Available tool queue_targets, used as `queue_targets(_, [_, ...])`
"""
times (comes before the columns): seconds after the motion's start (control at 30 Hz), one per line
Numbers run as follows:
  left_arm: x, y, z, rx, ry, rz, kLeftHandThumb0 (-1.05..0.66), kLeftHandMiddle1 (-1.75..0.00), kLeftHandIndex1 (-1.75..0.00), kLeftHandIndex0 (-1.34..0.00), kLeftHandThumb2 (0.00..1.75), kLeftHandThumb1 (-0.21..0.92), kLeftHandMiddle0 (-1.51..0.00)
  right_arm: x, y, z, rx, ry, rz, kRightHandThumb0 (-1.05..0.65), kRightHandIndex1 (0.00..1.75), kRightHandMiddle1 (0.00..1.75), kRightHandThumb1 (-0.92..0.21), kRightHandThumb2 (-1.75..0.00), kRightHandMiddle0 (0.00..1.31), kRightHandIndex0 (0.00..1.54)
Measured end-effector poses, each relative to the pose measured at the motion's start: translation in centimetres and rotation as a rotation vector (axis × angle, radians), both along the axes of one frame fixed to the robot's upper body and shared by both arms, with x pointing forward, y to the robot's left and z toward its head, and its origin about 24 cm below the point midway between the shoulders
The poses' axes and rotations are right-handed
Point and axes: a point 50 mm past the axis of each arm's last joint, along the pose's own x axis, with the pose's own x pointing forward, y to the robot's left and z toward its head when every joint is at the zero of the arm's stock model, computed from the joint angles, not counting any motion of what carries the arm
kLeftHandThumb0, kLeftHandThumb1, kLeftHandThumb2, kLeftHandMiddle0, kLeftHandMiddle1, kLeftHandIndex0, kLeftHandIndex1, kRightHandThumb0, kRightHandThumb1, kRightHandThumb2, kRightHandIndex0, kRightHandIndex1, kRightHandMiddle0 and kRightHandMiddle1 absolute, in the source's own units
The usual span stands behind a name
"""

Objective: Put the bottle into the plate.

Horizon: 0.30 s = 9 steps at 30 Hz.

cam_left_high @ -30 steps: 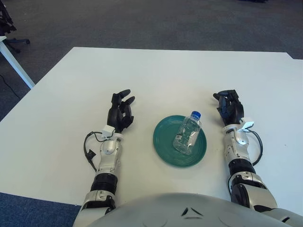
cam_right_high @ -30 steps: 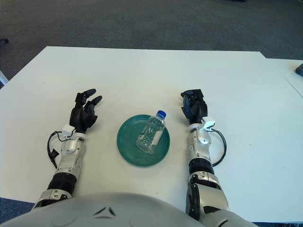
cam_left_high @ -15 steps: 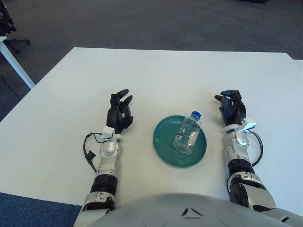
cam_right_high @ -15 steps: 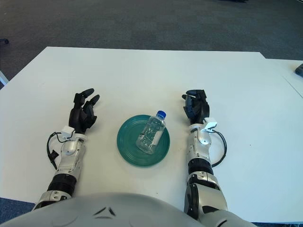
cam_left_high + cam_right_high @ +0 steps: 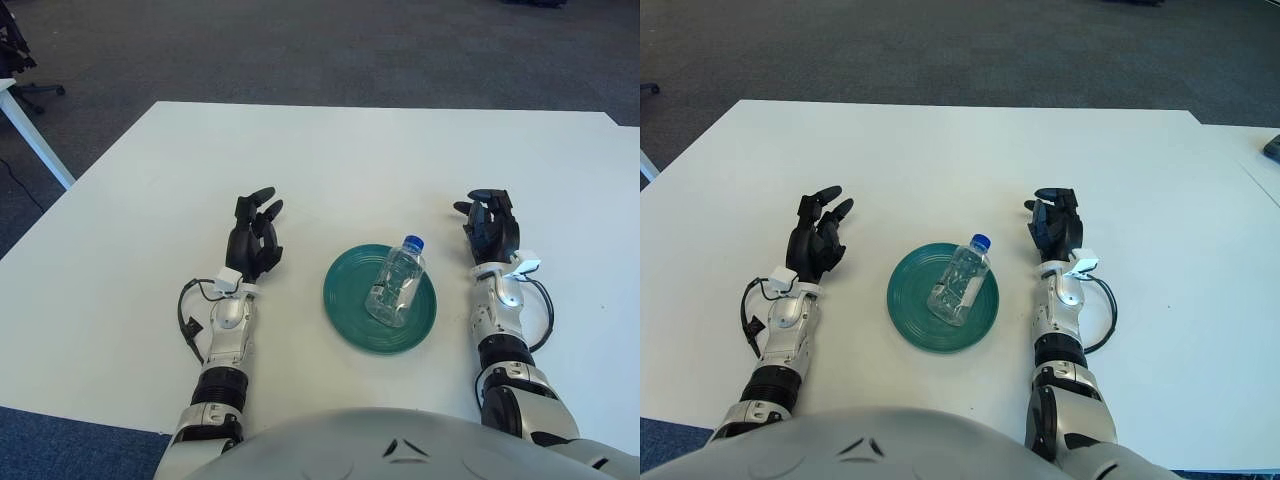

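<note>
Right hand (image 5: pixel 490 224): right of centre, just right of the plate (image 5: pixel 345 310), fingers loosely curled and grasping nothing, nearly still and clear of the rim over the last second. Left hand (image 5: pixel 254 236): left of centre, released and empty, position nearly unchanged. Bottle (image 5: pixel 395 285): lying tilted inside the plate, blue cap toward the upper right, untouched by either hand; task judged complete, hands holding still.
</note>
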Motion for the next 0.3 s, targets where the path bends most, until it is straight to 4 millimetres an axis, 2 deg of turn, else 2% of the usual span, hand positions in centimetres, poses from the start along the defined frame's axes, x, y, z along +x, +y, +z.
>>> queue_targets(0.13, [0.11, 0.13, 0.13, 0.001, -0.017, -0.004, -0.61, -0.35, -1.01, -0.07, 0.83, 0.92, -0.42, 0.05, 0.05, 0.03, 0.000, -0.001, 0.004, 0.00, 1.63, 1.63, -0.92, -0.47, 0.20, 0.22])
queue_targets(0.2, [0.15, 0.16, 0.17, 0.003, -0.023, -0.007, -0.62, -0.35, -1.01, -0.07, 0.84, 0.92, -0.41, 0.07, 0.08, 0.04, -0.001, -0.002, 0.008, -0.21, 1.35, 1.70, -0.92, -0.50, 0.19, 0.36])
queue_targets(0.3, [0.21, 0.18, 0.23, 0.008, -0.033, -0.013, -0.62, -0.34, -1.00, -0.06, 0.85, 0.92, -0.40, 0.11, 0.16, 0.04, -0.002, -0.003, 0.027, -0.58, 1.12, 1.36, -0.92, -0.64, 0.11, 0.43])
